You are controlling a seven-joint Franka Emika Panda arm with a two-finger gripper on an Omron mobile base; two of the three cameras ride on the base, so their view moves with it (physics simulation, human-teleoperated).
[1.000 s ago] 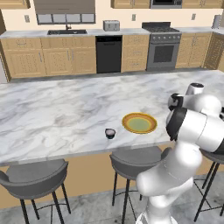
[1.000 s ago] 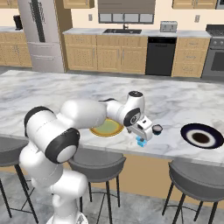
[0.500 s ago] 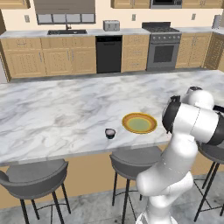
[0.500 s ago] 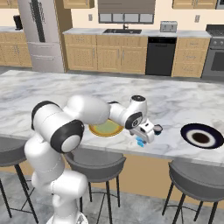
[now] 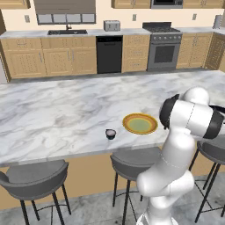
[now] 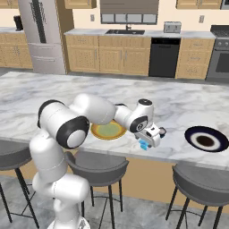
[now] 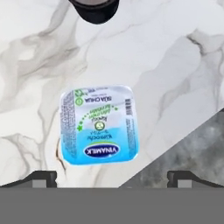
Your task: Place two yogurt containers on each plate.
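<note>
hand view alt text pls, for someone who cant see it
Looking straight down from the hand camera, a light blue yogurt tub with a printed foil lid sits on the white marble counter, centred between the two dark tips of the open gripper. A dark round object is cut off at the top edge, and grey floor shows past the counter's edge at lower right.

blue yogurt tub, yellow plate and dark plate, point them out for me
blue yogurt tub (image 7: 99, 124), hand view, middle of its printed lid
yellow plate (image 5: 139, 123), left base view, greenish centre
dark plate (image 6: 206, 138), right base view, its brown centre
</note>
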